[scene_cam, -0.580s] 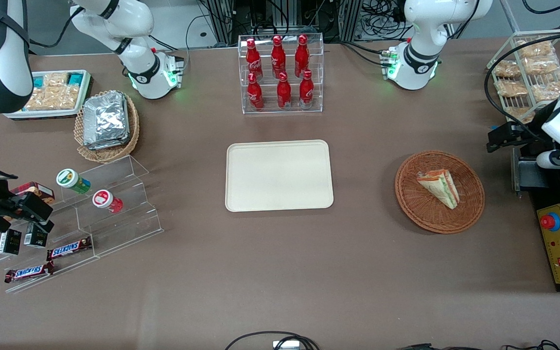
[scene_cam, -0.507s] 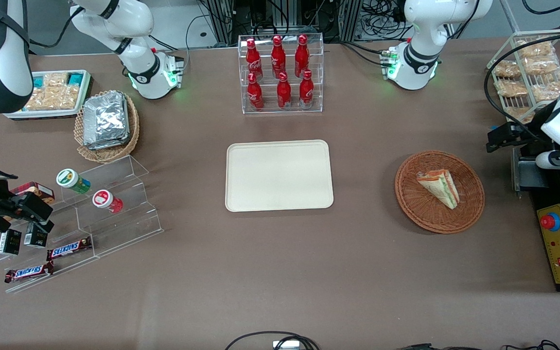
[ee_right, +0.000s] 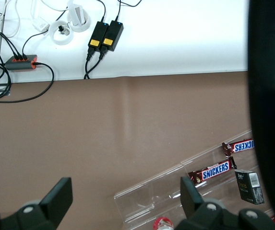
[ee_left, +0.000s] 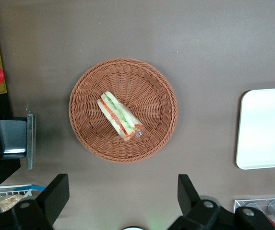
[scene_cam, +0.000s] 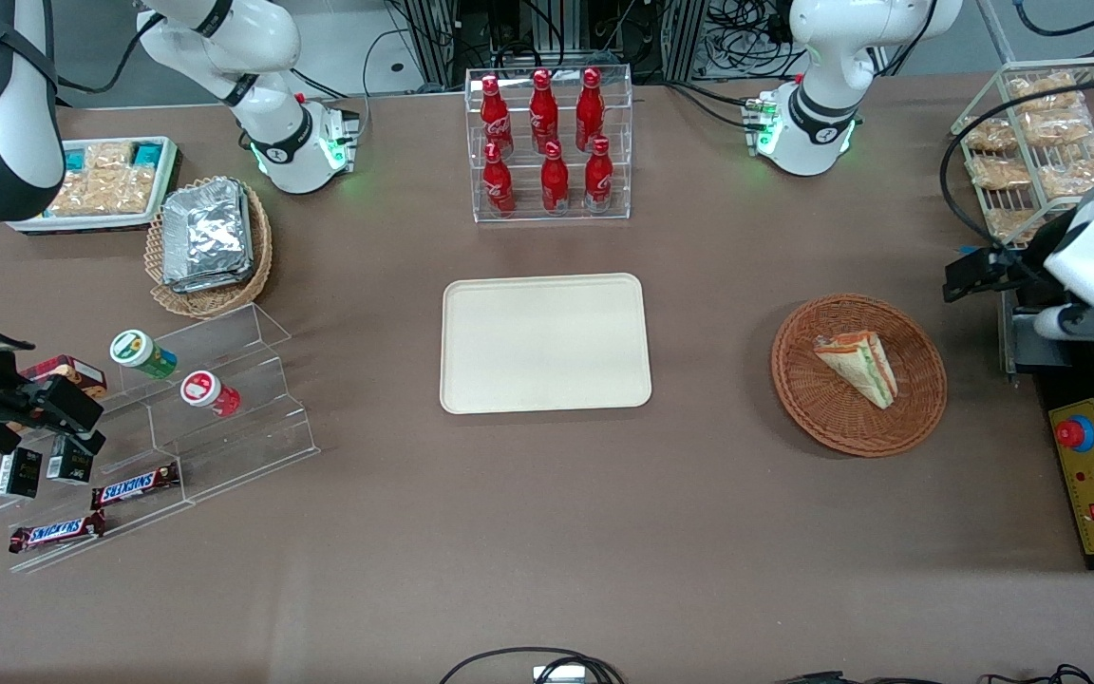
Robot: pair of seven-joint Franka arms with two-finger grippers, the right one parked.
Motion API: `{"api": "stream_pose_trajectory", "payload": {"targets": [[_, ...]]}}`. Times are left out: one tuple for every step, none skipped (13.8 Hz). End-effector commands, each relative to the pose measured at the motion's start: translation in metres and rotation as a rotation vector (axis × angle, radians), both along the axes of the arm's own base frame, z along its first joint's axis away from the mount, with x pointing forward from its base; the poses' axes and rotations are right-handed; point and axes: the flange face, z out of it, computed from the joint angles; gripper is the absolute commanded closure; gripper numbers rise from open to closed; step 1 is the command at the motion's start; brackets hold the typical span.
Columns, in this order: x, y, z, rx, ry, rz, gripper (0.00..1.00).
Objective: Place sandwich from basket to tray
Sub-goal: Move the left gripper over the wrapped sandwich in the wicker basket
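Your gripper hovered high, fingers spread wide, holding nothing. Sandwich lay in basket, below gripper and ahead of fingertips. Its long axis ran diagonal to finger line; you probably needed wrist turn. Tray well apart, toward parked arm's end.

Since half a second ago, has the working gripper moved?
Yes. The gripper has shifted slightly downward, judged against the basket; its fingers are open.

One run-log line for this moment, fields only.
phase: approach | claw: open, above table beside basket | sandwich: in basket, untouched | tray: bare
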Motion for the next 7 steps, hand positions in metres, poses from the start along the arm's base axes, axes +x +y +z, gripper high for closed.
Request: {"api": "stream_pose_trajectory", "payload": {"targets": [[-0.010, -0.003, -0.046, 0.018, -0.014, 0.071, 0.00], [-0.013, -0.004, -0.058, 0.024, -0.024, 0.111, 0.00], [-0.015, -0.004, -0.071, 0.029, -0.025, 0.148, 0.00], [-0.016, -0.004, -0.082, 0.031, -0.029, 0.176, 0.00], [-0.019, -0.002, -0.096, 0.034, -0.030, 0.206, 0.00], [-0.023, -0.002, -0.110, 0.037, -0.037, 0.241, 0.00], [-0.028, -0.002, -0.122, 0.040, -0.049, 0.279, 0.00]]}}
